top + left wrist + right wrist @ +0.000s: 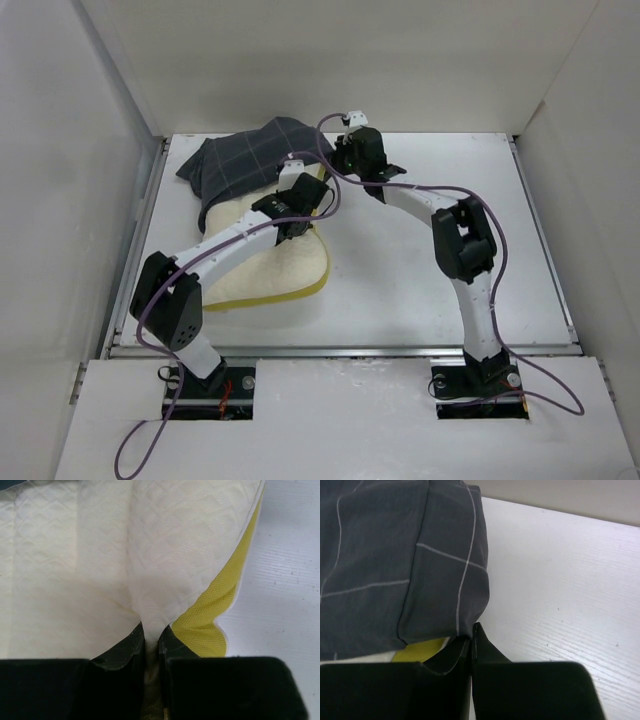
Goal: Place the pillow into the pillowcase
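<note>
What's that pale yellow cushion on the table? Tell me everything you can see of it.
The pillow is plump, soft and cream-coloured, with a quilted, diamond-textured cover and a brighter yellow mesh band along its edge. It is toward the left of the white table, its right side held up off it. Its far end is covered by the dark checked pillowcase. The left gripper pinches a raised fold of its cover near the yellow edge.

pillowcase [245,160] over pillow [270,270] — far end

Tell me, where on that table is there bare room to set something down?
Bare table lies right of the right arm, and in front between the pillow and that arm. Crowded: far left, where pillowcase, pillow and left arm bunch.
</note>
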Robot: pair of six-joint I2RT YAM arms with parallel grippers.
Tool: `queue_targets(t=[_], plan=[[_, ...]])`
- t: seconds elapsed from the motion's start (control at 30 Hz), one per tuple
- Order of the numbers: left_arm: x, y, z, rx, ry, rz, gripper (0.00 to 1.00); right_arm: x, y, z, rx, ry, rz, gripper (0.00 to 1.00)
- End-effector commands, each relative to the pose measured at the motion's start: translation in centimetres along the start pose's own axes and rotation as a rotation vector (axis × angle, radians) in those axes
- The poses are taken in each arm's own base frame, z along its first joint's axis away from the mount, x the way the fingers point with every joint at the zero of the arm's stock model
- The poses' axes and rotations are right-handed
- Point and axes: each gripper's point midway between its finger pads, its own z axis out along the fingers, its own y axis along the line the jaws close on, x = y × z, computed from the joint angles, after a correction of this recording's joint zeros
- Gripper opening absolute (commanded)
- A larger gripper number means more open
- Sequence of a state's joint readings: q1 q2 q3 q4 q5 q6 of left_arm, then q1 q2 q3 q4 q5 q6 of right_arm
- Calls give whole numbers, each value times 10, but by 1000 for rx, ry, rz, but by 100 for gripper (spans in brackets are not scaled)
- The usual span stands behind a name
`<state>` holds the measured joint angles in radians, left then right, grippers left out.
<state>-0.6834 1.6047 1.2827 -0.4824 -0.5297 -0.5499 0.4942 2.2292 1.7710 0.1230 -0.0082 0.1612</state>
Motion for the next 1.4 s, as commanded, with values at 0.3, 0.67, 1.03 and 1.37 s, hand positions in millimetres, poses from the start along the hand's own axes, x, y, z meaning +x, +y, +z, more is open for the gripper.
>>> queue_targets(t=[0.3, 0.67, 1.03, 1.37], plan=[[-146, -30, -43, 106, -357, -235, 0, -45, 98, -129, -345, -43, -117, 0], [-140, -101, 43, 35, -263, -303, 0, -30, 150, -283, -780, -5, -18, 0], [-76, -165, 41, 274, -105, -214, 0, 13, 93, -243, -621, 135, 24, 6], [-58, -108, -14, 295, -70, -120, 100, 5, 59, -272, -420, 159, -28, 54]])
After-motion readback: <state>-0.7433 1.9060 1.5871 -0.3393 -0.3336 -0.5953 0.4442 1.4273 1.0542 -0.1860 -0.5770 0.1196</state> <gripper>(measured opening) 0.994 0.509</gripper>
